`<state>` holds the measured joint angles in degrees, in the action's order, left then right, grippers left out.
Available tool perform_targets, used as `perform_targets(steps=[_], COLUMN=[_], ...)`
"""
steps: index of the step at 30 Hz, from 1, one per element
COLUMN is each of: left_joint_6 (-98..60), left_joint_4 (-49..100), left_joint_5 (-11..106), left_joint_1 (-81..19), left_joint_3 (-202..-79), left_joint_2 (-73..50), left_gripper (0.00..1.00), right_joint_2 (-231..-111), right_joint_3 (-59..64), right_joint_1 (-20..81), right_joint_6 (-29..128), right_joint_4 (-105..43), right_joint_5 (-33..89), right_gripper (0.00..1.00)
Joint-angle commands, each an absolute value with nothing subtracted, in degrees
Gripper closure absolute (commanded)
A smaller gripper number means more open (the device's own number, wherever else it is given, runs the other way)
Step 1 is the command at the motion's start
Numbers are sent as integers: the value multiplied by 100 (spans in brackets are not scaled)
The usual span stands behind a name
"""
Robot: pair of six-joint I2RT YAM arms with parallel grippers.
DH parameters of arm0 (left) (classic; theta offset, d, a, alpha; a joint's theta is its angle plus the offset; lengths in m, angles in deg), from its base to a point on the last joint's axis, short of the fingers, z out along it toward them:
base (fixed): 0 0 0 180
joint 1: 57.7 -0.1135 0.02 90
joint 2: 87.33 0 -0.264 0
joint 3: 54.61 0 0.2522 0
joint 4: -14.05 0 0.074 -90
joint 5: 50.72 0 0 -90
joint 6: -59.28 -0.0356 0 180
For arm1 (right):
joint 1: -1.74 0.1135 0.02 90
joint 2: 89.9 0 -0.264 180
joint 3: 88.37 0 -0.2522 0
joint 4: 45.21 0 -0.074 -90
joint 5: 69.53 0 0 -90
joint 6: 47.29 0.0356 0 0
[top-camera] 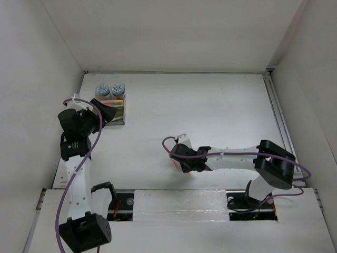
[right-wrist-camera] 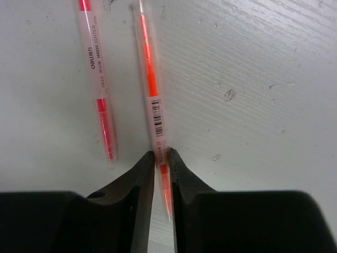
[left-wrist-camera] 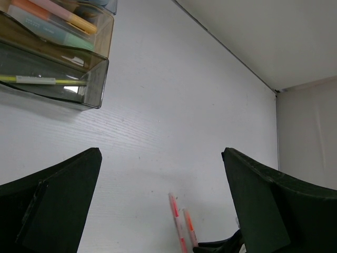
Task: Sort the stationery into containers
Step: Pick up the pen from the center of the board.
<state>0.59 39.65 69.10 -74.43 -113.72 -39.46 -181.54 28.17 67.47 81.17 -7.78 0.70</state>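
Observation:
The organiser tray (top-camera: pixel 117 109) stands at the far left, with two blue-and-white cylinders (top-camera: pixel 109 89) in its back end. In the left wrist view the tray (left-wrist-camera: pixel 97 68) holds a pale yellow pen (left-wrist-camera: pixel 47 80), a light green highlighter (left-wrist-camera: pixel 68 39) and an orange one (left-wrist-camera: pixel 79 21). My left gripper (left-wrist-camera: pixel 160 158) is open and empty up near the tray. My right gripper (right-wrist-camera: pixel 162 155) is shut on an orange pen (right-wrist-camera: pixel 149 79) low at the table, near the middle. A pink-red highlighter (right-wrist-camera: pixel 97 79) lies loose just left of it.
White walls close in the table on the left, back and right. A metal rail (top-camera: pixel 276 113) runs along the right edge. The two pens also show far off in the left wrist view (left-wrist-camera: pixel 179 224), with my right gripper's fingers (left-wrist-camera: pixel 221 245) at them.

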Motion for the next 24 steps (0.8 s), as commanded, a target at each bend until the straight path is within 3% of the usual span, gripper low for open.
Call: perform_targets(steps=[1, 6, 16, 24], left_joint_6=[-31, -31, 21, 337], left_joint_4=[3731, 3731, 3124, 2456], left_joint_5=[7013, 7066, 8540, 9368], left_joint_1=[-7448, -7448, -7448, -7448], left_joint_3=[-11311, -11311, -11074, -10819], left_joint_2=[-4031, -4031, -3610, -3557], left_gripper=[1, 1, 1, 1], right_joint_2=[-18368, -18473, -18218, -19386], right_joint_3=[2794, 2733, 1759, -866], right_joint_1=[6801, 6801, 6801, 6695], right_joint_6=[8261, 8366, 7954, 7146], right_joint_4=[-578, -517, -123, 301], right_joint_5=[-27, -132, -395, -405], right_gripper=[78, 100, 100, 100])
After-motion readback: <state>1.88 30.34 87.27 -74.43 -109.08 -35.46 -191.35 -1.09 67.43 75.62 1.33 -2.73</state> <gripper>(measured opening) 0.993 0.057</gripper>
